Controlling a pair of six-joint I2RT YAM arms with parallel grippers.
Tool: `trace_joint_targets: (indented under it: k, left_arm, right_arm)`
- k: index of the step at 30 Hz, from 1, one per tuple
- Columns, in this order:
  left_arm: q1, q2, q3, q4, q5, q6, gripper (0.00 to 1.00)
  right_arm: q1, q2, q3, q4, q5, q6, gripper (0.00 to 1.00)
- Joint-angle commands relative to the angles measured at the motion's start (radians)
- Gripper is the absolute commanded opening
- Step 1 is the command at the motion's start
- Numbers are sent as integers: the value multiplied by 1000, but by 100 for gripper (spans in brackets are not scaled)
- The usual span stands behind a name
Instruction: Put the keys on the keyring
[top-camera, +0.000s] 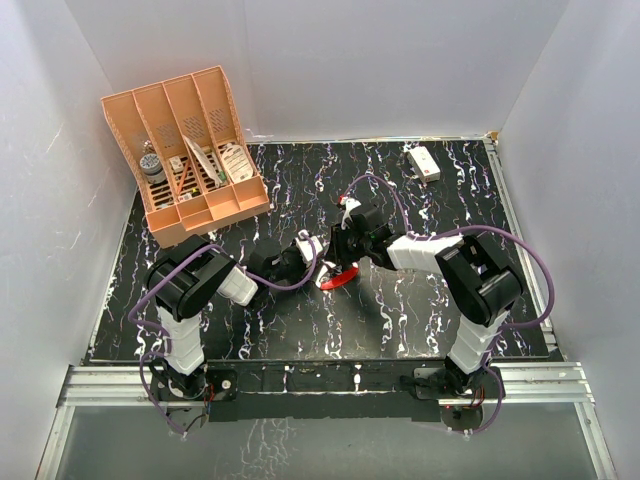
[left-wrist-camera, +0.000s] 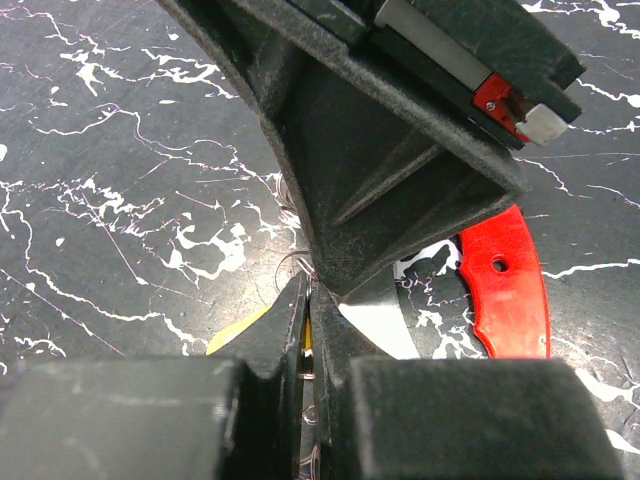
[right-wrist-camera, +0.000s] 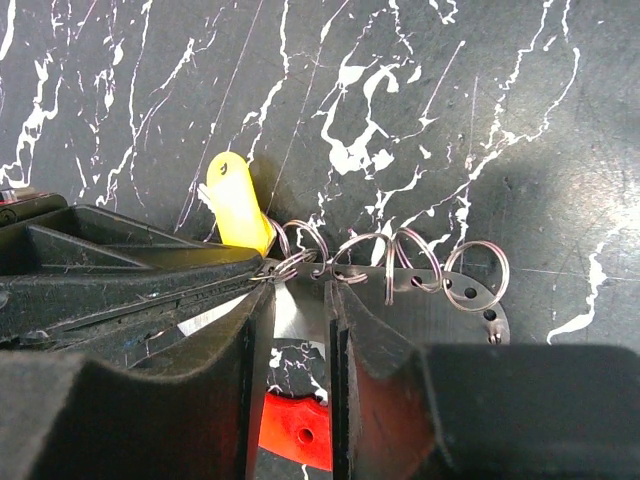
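Observation:
My two grippers meet over the middle of the table. The left gripper (left-wrist-camera: 308, 292) is shut on a key with a yellow head (right-wrist-camera: 235, 205), which pokes out above its fingers (right-wrist-camera: 150, 280), with a thin wire ring at their tips. My right gripper (right-wrist-camera: 300, 290) stands just above the keyring, a silvery plate (right-wrist-camera: 440, 310) with holes and several wire rings. Its jaws are partly apart, and nothing shows pinched between them. A red curved band (left-wrist-camera: 510, 285) (top-camera: 340, 280), lies on the table under both grippers and shows through the right jaws' gap (right-wrist-camera: 300, 432).
An orange desk organiser (top-camera: 190, 150) with small items stands at the back left. A white rectangular box (top-camera: 424, 162) lies at the back right. White walls close in the black marbled table (top-camera: 300, 330) on three sides.

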Motion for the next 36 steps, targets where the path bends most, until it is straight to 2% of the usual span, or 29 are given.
trace_joint_targets:
  k: [1, 12, 36]
  left_arm:
    - [-4, -5, 4, 14, 32, 6, 0]
    - [-4, 1, 11, 15, 31, 6, 0]
    - [-4, 23, 31, 11, 34, 11, 0]
  right_arm:
    - [4, -36, 19, 2, 71, -18, 26]
    - [17, -83, 18, -13, 149, -63, 29]
    - [48, 3, 80, -13, 158, -89, 29]
